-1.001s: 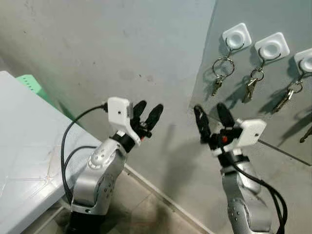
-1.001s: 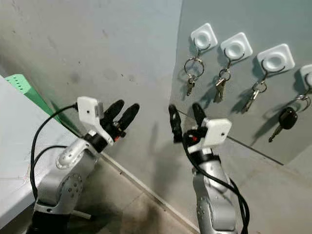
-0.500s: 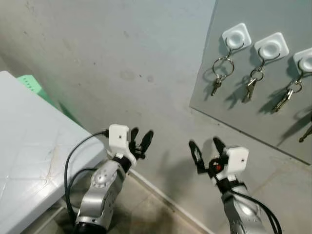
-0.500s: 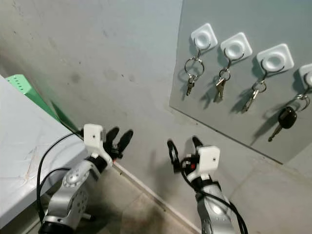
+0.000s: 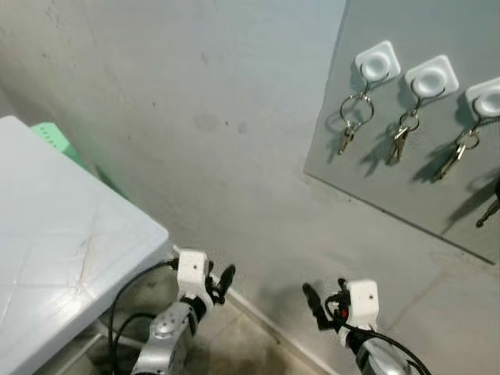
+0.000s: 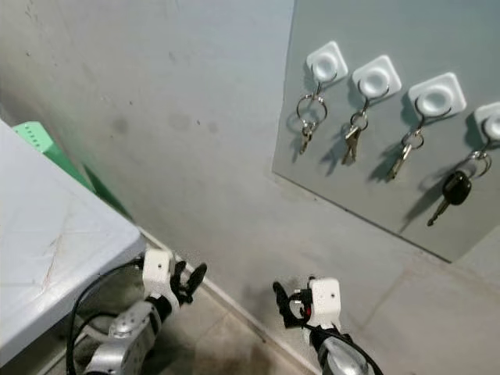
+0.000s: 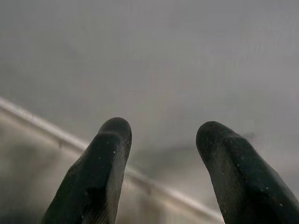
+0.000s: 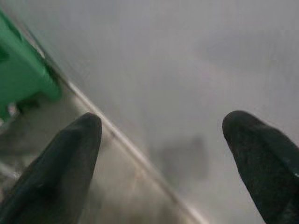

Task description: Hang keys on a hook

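A grey board (image 6: 391, 211) on the wall carries several white square hooks (image 6: 326, 61). A key ring hangs from each hook: small metal keys (image 6: 306, 119), (image 6: 353, 137), (image 6: 402, 153) and a black car key (image 6: 451, 190) at the far right. Both grippers are low, well below the board and close to the wall's foot. My left gripper (image 5: 220, 280) is open, and its wrist view shows two black fingers (image 7: 110, 154) apart with nothing between them. My right gripper (image 5: 326, 291) is open wide and empty, its fingertips (image 8: 84, 135) facing the wall base.
A white table (image 5: 62, 234) fills the left side, its corner just above my left arm. A green plastic object (image 6: 35, 137) stands behind it against the wall. Bare concrete wall lies between the table and the board. Tiled floor (image 6: 234, 351) runs below.
Both arms have dropped from just below the board to the bottom of the view. Both grippers stayed open and empty. The keys on the hooks have not moved.
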Tool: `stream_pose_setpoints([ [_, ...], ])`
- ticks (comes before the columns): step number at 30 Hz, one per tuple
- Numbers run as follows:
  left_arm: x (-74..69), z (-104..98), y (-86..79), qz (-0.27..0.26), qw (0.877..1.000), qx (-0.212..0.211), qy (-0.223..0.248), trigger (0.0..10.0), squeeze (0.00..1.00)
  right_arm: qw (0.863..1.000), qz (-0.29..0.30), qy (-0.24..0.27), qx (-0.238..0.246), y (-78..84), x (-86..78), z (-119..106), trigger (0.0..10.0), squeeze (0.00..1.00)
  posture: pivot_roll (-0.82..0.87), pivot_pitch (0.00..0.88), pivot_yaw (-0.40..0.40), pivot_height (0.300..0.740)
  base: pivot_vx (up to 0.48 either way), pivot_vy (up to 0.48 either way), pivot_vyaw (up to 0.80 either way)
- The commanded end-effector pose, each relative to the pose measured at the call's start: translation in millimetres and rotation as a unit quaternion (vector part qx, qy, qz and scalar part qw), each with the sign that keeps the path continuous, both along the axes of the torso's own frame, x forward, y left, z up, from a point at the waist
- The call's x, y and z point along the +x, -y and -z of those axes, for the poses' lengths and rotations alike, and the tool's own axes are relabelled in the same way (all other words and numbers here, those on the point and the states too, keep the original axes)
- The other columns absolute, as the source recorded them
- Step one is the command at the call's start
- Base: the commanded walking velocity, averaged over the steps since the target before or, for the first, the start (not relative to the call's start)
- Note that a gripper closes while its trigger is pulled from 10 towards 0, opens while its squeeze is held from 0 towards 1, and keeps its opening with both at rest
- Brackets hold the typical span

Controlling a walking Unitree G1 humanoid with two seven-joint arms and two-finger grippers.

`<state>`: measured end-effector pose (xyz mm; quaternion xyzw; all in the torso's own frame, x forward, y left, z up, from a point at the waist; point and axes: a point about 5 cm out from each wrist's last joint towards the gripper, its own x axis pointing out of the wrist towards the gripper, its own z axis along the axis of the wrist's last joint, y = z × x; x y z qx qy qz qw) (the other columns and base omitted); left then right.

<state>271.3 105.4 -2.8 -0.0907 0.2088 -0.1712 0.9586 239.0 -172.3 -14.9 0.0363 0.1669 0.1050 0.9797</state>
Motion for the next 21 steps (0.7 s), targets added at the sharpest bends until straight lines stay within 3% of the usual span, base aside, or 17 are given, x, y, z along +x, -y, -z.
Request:
stream_pose_setpoints([
  [1,-10.2,16.0,0.4,0.012,0.999,0.034,-0.036,10.0,0.0,0.999,0.012,-0.044,-0.018,6.2,-10.8,15.4,10.0,1.0,0.03,0.068,0.008,0.74,0.0,0.0,0.0],
  [10,-31.0,39.3,-0.5,0.024,0.994,0.048,-0.091,10.0,0.0,0.99,0.041,-0.132,-0.039,14.5,-32.6,41.6,10.0,1.0,0.03,0.052,0.014,0.74,0.0,0.0,0.0],
  [18,-50.1,57.4,-8.3,0.002,0.986,0.06,-0.153,10.0,0.0,0.976,0.068,-0.199,-0.06,20.9,-55.6,59.3,10.0,1.0,0.02,0.044,0.019,0.74,0.0,0.0,0.0],
  [21,-65.8,68.2,-16.2,-0.008,0.98,0.058,-0.189,10.0,0.0,0.965,0.087,-0.24,-0.055,22.5,-73.0,69.3,10.0,1.0,0.02,0.038,0.02,0.74,0.0,0.0,0.0],
])
